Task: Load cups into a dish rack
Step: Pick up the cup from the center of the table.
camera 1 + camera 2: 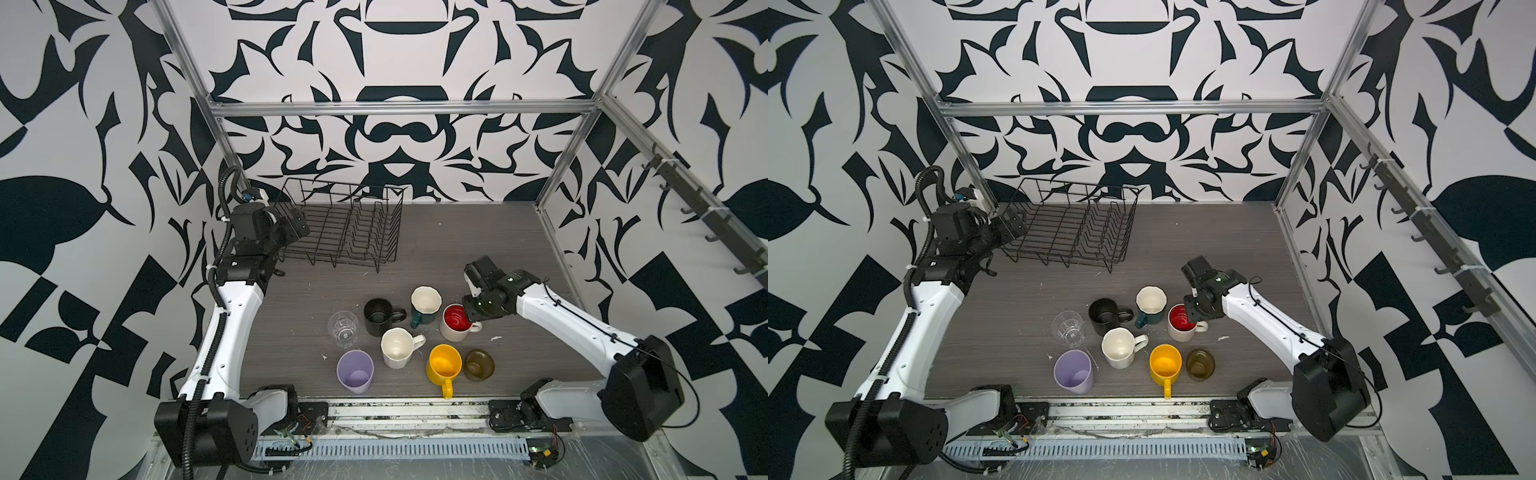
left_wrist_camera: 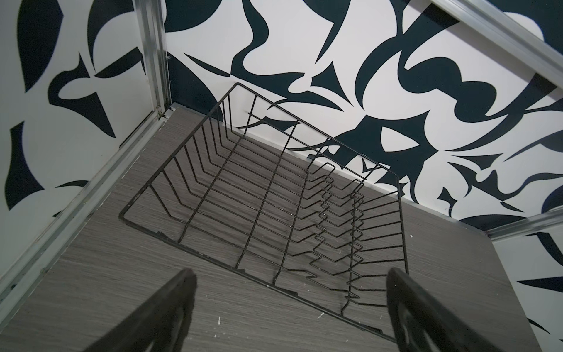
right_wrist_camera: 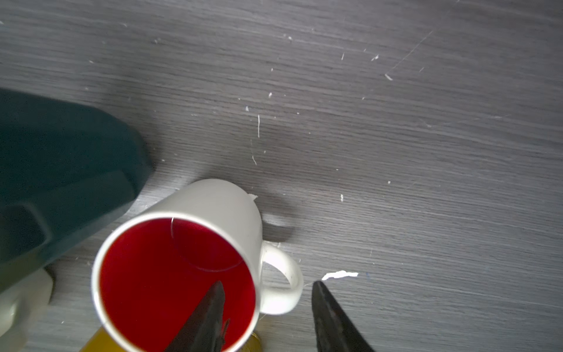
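Red-lined white mug [image 3: 176, 265] stands upright, right end effector [image 3: 268, 283] parted astride its wall and handle, left end effector [image 2: 289, 270] spread.

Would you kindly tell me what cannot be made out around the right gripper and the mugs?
- Right gripper: right wrist view, fingers cut off by the frame edge; contact with the red-lined mug unclear.
- Same gripper, both top views: fingertips hidden under its own wrist.
- Teal mug: right wrist view, blurred, cut off.

The teal mug [image 3: 67, 170] shows blurred and cut off in the right wrist view
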